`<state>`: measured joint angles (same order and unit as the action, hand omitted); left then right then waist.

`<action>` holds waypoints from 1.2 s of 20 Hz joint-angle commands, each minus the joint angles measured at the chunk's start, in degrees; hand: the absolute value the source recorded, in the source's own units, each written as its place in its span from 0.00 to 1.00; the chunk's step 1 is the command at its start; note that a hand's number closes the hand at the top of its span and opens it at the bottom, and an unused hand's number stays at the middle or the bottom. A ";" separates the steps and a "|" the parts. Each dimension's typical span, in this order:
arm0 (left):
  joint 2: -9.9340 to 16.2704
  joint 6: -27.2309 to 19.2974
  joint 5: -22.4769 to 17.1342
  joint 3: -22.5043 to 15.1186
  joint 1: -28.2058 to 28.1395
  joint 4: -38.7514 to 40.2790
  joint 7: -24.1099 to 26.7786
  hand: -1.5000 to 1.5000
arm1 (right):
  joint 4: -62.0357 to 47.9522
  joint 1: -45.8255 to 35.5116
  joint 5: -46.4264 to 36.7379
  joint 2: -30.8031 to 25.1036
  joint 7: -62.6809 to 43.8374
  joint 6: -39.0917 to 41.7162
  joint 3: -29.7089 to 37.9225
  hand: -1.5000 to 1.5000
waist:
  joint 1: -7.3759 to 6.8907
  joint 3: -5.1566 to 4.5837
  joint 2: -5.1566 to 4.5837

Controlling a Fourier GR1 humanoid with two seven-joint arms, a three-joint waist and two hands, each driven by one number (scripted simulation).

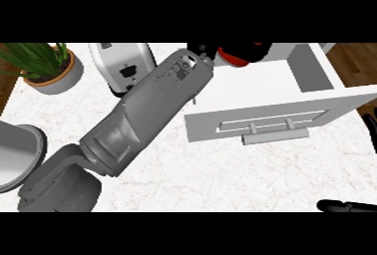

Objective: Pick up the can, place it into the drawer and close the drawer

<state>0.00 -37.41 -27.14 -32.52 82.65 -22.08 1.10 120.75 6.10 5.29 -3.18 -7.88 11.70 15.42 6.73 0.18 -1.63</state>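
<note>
Nearest me, at the lower right edge, the right hand [344,205] shows only dark fingers lying straight and relaxed on the white counter [221,174], holding nothing; it is resting. At the lower left, my left forearm [140,114] rises diagonally across the counter toward the far centre, passing a grey bowl [15,154] at the left edge. In the middle distance stands the white drawer [294,74], pulled open, its front panel and bar handle [274,134] facing me. Farther off, the left hand [202,50] reaches over the drawer's far left corner and is curled on the red can [239,55], which hangs above the open drawer, partly hidden by the fingers. At the far left stand a toaster [121,64] and a potted plant [48,62]. I judge the step in hand to be placing: the next move calls for lowering the can into the drawer, opening the hand, and then pushing the front shut.
</note>
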 commanded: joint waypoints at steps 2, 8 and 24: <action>0.00 -2.28 -1.02 -1.54 0.30 1.80 0.51 0.00 | 1.87 2.19 0.62 0.40 -0.05 1.05 -0.74 0.00 | 0.22 -0.02 0.12; 0.00 -5.68 -2.55 -3.09 -1.40 1.82 2.52 0.00 | -0.92 -2.25 -1.55 0.26 0.18 -0.66 -1.43 0.00 | 0.66 0.01 -0.55; 0.00 -8.08 -9.83 -2.30 -1.60 -0.68 4.08 0.00 | 6.95 -0.81 -15.24 -5.06 5.74 0.69 -4.36 0.00 | -0.02 -0.08 -0.07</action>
<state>0.00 -45.35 -35.33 -34.97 80.86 -22.01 4.61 126.75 5.66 -5.34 -7.11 -4.50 12.22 12.74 7.22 0.10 -1.76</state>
